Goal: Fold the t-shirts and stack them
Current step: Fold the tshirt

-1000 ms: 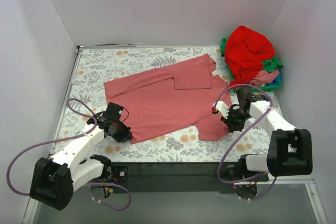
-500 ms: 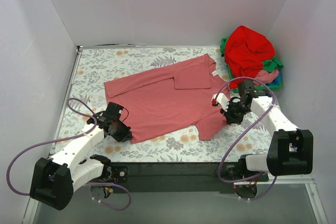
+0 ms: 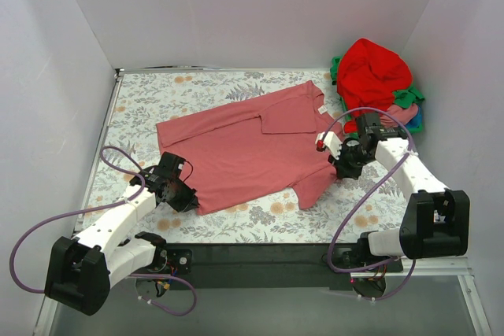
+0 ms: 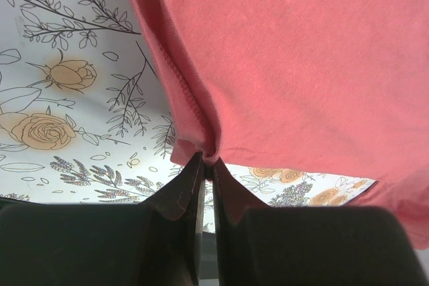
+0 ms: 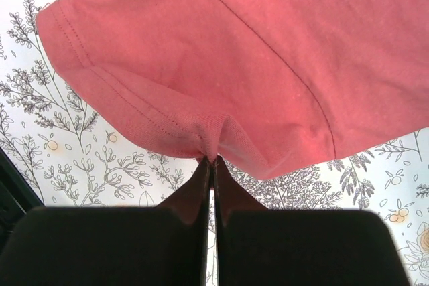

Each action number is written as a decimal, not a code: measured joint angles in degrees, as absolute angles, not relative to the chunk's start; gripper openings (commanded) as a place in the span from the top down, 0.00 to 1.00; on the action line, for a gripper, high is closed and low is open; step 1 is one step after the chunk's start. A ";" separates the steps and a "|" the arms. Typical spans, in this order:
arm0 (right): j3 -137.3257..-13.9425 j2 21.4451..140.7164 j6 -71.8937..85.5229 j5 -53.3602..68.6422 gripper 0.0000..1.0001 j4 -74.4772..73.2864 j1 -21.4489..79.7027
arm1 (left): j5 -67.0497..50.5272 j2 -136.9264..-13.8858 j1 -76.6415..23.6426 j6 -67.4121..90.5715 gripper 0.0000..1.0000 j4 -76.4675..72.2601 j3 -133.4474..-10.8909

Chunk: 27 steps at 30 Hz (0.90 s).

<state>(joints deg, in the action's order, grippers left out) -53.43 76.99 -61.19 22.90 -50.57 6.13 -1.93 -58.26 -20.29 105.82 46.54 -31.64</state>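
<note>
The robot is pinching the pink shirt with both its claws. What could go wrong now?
1. The left gripper and right gripper each pinch only a thin bit of the rose-pink shirt's edge, so the cloth might slip out.
2. The right arm's purple cable loops close to the red shirt on the pile at the far right. It might snag there.

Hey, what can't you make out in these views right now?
Top view: red t-shirt covers most of the basket; shirts beneath can't be counted.
Top view: neck label on the rose-pink t-shirt is too small to read.
Wrist views: frame edges cut that shirt off.
</note>
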 measured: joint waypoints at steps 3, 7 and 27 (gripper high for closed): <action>-54.11 77.38 -60.90 23.07 0.99 -50.59 6.44 | -1.93 -58.26 -20.29 105.82 1.00 46.54 -31.64; -55.22 78.32 -60.34 23.29 0.99 -50.59 6.76 | -1.93 -58.26 -20.29 105.82 1.00 46.52 -31.66; -62.08 81.52 -58.43 25.04 0.99 -50.63 8.05 | -1.87 -58.83 -20.25 105.43 1.00 46.46 -34.87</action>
